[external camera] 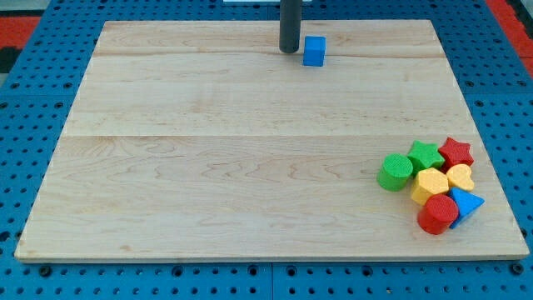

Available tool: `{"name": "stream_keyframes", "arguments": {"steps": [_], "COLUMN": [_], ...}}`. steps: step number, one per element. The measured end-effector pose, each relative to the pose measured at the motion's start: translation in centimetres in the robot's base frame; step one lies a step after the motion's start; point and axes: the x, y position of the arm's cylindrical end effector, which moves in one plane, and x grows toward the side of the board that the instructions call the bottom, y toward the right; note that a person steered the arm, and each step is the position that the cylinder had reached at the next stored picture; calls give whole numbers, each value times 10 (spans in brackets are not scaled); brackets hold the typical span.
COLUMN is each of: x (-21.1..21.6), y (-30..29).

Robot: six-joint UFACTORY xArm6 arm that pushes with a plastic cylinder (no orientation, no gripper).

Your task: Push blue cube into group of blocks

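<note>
A blue cube (314, 51) sits near the view's top edge of the wooden board (208, 150), a little right of centre. My tip (289, 50) stands just left of the cube, close beside it; whether it touches the cube I cannot tell. The group of blocks lies at the view's lower right: a green cylinder (395, 172), a green star (425, 156), a red star (455, 152), a yellow hexagon (430, 184), a yellow heart (460, 177), a red cylinder (438, 215) and a blue triangle (467, 202), packed together.
The board lies on a blue pegboard surface (33, 125). The group sits close to the board's right edge and lower right corner.
</note>
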Motion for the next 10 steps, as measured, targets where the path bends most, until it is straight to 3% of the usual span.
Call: {"name": "stream_keyframes", "arguments": {"steps": [1,2,5,7,10], "x": [-28,-24,51,84,195], "y": [10,50,41,-18,7]}}
